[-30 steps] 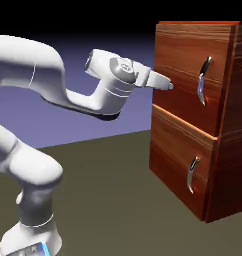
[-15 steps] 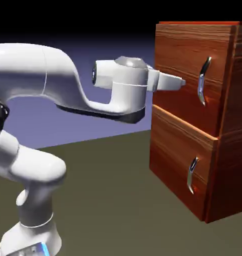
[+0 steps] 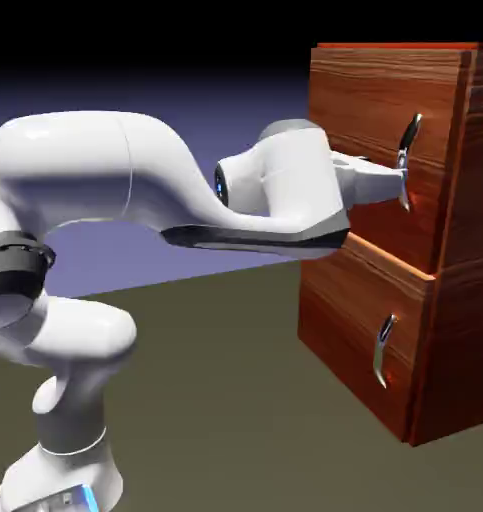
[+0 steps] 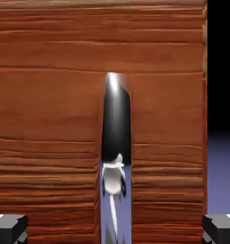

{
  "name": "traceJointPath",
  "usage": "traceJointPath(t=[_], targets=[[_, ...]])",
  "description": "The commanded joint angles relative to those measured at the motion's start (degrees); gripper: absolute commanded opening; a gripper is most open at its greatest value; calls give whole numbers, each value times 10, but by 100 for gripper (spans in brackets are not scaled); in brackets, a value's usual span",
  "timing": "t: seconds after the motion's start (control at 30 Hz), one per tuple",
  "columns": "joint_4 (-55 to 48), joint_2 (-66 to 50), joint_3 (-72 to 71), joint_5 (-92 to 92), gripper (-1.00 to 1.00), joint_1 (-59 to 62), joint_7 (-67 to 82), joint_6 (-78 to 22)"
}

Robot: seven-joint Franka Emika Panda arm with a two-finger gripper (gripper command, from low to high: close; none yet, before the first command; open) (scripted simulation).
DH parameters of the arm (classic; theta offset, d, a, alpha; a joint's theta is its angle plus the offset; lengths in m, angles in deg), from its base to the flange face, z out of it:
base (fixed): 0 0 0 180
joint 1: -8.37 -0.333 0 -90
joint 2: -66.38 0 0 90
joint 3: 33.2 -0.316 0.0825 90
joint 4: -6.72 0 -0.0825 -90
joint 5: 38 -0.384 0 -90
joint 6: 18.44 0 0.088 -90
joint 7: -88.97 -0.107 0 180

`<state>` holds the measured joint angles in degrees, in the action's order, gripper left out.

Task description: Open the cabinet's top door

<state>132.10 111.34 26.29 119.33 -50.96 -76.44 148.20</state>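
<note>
- Toward the upper right of the exterior view, the cabinet [image 3: 473, 220] shows its top door [image 3: 360, 95], which looks shut, and on that door the long curved silver handle [image 3: 415, 132] that matters here.
- At the handle's middle stretch, right of centre in that same view, I see the gripper [image 3: 402, 180] reaching across from the left; its tips overlap the metal from this side, so I cannot tell from there whether they touch it.
- Down the middle of the hand view, the handle's long axis runs top to bottom, with its lower part passing between the two finger tips at the bottom edge.
- To the lower left and lower right of that view, the tips stand wide apart, one on either side, with a broad strip of wood between each and the metal; the gripper is fully open and has hold of nothing.
- Across the handle is the way the fingers would close, which looks like the right match for an upright bar, and the bar sits roughly midway between them.
- From the upper right, what the coming move seems to want is a close on the bar, perhaps after a touch more reach, then a pull away from the cabinet; closing too shallow could let the curved metal slip out.
</note>
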Motion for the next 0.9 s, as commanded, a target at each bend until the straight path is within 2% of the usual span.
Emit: traceJointPath(t=[0.0,0.07,0.1,0.53,0.87], targets=[[-15,-8,15,3,0,-21,-3,-2],[-34,-19,35,8,0,-48,-6,-4],[-34,-19,35,8,-100,-48,-6,-4],[114,-26,-181,-115,-100,201,-3,-87],[201,-3,-382,-235,-100,409,-7,-113]])
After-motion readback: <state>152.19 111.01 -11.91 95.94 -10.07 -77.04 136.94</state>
